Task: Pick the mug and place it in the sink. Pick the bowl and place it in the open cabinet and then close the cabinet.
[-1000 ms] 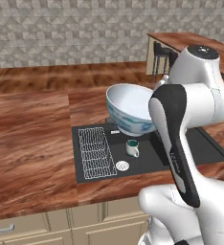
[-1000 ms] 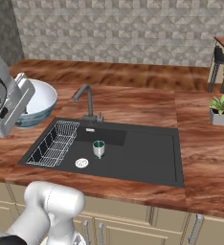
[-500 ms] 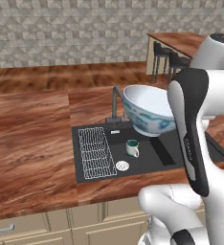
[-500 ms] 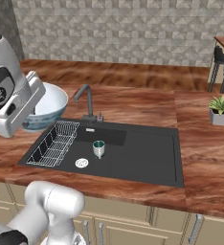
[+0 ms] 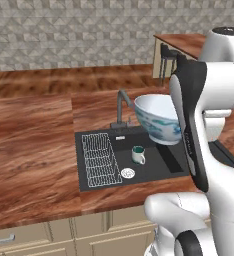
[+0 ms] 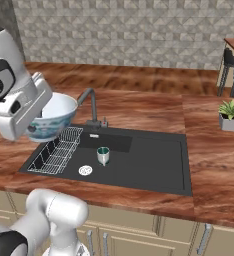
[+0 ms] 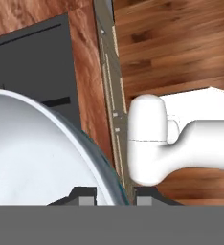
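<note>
Clearly the hand (image 7: 115,200) is clamped on the rim of the bowl (image 5: 160,119), carrying it tilted in the air above the sink (image 5: 164,162), beside the faucet (image 5: 122,106). The arm stands bent over the basin's edge. Down in the sink, the mug (image 5: 137,155) sits upright.

Glossy white rounded arm (image 5: 209,100) segments, dark grey joint bands, round black-ringed joint cap.

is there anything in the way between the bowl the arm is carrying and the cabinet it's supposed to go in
That cannot be settled: the open cabinet is not in these views. The gripper is clamped on the rim of the bowl, carrying it clear above the sink, where the mug sits. Nothing touches the bowl besides the gripper.
</note>
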{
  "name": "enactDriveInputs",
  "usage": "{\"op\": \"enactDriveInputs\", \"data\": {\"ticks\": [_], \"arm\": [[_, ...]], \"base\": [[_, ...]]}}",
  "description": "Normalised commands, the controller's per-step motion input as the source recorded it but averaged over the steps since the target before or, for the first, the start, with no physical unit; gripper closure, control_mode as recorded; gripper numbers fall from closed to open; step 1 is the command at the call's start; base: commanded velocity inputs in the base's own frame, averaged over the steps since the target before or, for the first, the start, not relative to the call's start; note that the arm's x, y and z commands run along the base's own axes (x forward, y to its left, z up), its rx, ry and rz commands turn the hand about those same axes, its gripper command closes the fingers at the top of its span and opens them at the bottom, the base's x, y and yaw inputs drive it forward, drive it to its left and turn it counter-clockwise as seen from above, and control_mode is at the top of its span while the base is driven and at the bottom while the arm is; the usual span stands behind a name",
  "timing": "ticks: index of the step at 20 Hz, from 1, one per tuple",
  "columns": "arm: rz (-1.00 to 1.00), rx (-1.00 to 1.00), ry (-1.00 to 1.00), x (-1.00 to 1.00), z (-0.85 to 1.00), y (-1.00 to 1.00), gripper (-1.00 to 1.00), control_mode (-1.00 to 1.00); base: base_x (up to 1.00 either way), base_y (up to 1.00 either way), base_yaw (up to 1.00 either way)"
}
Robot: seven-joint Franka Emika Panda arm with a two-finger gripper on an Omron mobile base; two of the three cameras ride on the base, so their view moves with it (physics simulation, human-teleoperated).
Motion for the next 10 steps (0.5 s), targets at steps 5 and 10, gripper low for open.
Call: {"op": "enactDriveInputs", "data": {"ticks": [5,10], "arm": [[0.0,-0.06,0.15,-0.01,0.0,-0.11,1.0,-1.0],[0.0,0.0,0.1,-0.02,0.0,-0.07,1.0,1.0]], "base": [[0.0,0.0,0.0],[-0.09,-0.36,-0.07]]}}
